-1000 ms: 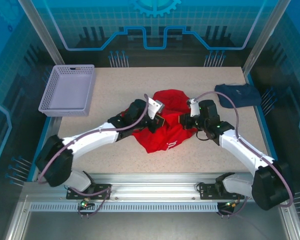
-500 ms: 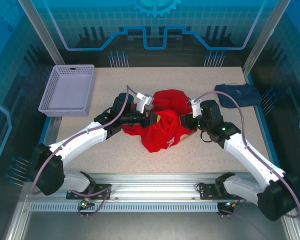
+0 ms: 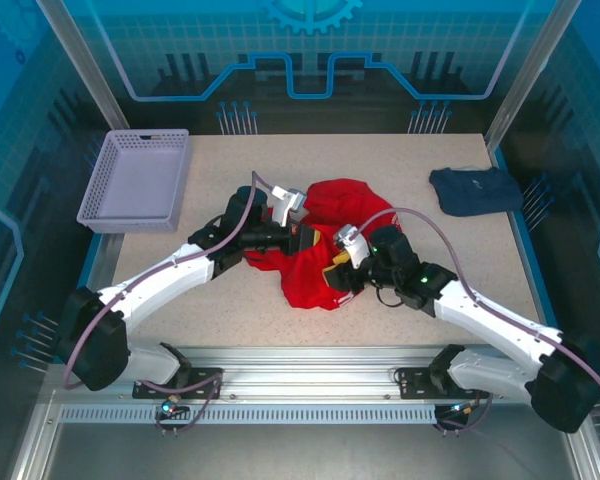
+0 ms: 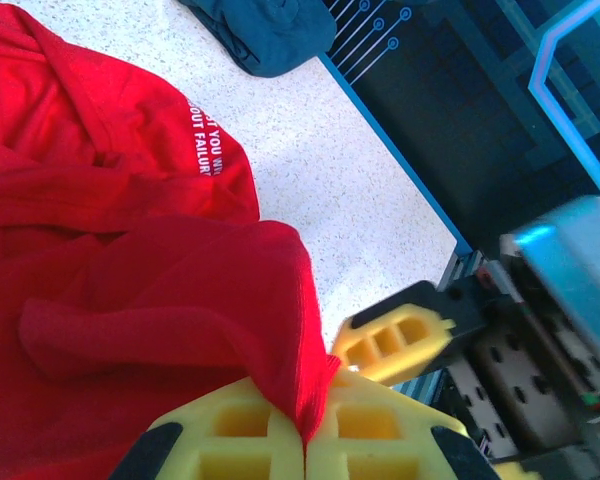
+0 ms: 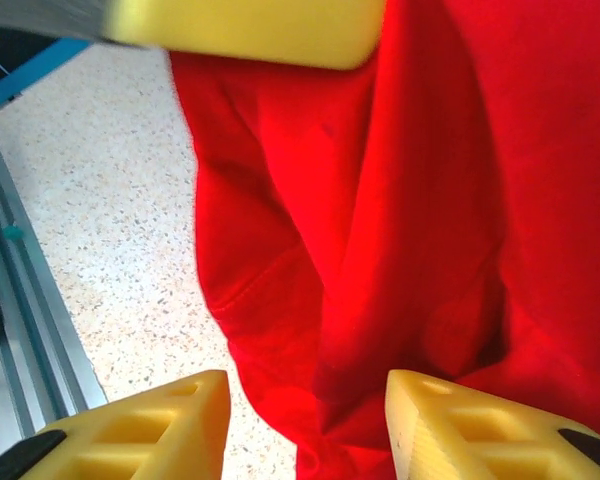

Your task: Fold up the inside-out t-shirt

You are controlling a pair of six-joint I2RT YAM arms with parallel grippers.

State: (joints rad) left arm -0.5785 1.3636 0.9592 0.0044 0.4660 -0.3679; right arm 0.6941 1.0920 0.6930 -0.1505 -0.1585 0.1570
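From above, the inside-out t-shirt (image 3: 325,225) lies bunched in the middle of the table (image 3: 230,300), between the 2 arms. The left gripper (image 3: 308,238) reaches in from the left and is clamped on a raised fold of the red cloth. The right gripper (image 3: 338,275) is held well above the shirt's lower right part, its yellow fingers parted. A lavender basket (image 3: 135,180) stands at the upper left of the table and a dark navy garment (image 3: 475,190) lies at the upper right, well apart from the shirt.

In the left wrist view, the 2 yellow fingers (image 4: 230,440) at the bottom edge are pressed together with a ridge of red cloth pinched between them. White lettering (image 4: 205,145) shows on the shirt at upper centre. The right gripper's yellow finger sits just to the right.

In the right wrist view, the 2 fingers (image 5: 170,425) stand apart at the bottom edge, released, with red cloth hanging between and above them.
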